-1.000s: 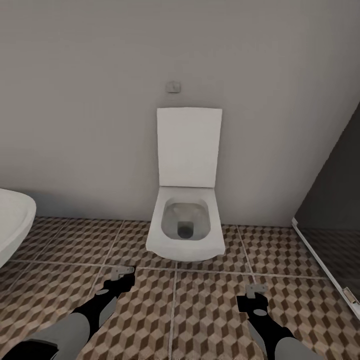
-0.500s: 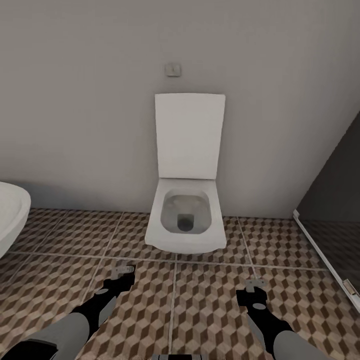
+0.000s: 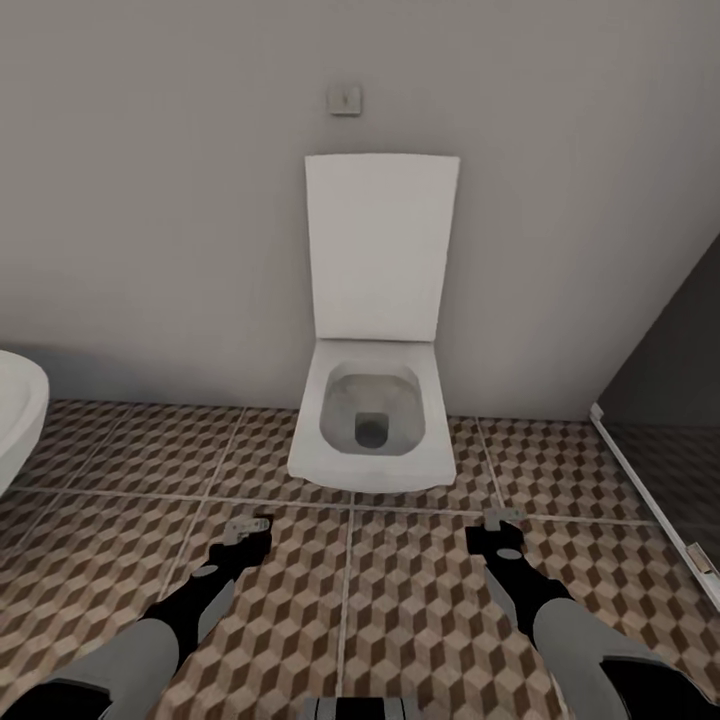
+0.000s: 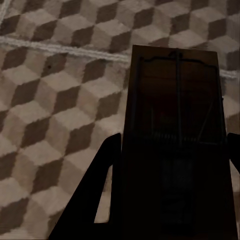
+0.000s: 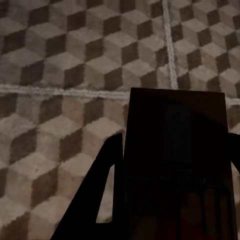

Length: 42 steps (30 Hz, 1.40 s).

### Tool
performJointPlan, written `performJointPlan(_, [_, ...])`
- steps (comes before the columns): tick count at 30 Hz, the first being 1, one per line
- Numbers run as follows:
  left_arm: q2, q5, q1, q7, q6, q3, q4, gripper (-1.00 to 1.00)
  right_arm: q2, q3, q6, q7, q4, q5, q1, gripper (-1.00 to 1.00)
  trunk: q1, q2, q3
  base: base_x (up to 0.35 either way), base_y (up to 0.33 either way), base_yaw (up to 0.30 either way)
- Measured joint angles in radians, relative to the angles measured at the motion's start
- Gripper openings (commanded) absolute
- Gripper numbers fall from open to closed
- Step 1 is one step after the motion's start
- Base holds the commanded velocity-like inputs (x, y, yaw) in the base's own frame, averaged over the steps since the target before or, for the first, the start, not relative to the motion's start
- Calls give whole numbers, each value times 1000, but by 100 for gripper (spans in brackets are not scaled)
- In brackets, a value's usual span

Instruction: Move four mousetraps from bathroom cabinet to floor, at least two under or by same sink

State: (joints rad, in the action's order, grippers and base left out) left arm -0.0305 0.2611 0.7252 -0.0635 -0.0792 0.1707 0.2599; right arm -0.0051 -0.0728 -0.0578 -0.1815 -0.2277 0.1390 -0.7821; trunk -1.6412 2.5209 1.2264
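Cube-patterned bathroom floor (image 3: pixel 420 620) lies before a toilet (image 3: pixel 372 420); each pincer, left (image 3: pixel 247 527) and right (image 3: pixel 497 520), pinches 1 mousetrap (image 4: pixel 175 130).

Soft even light, slightly blurry head view; both wrist views dim, foregrounds in deep shadow.

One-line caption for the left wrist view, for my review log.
Left gripper holds a dark flat mousetrap between its fingers above the cube-patterned bathroom floor.

White toilet (image 3: pixel 372 420) with raised lid, wall button (image 3: pixel 345 100), dark partition (image 3: pixel 670 380)
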Motion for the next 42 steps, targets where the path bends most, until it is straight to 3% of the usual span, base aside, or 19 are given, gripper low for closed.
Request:
performJointPlan(18, [-10,0,0,2,9,3,107,-100,18,5,-26,2,17,0,-5,-100,-8,4,70,0,0,0])
performJointPlan(42, [-13,0,0,1,7,3,111,-100,14,6,-56,2,41,1,-6,-100,-19,10,163,0,0,0])
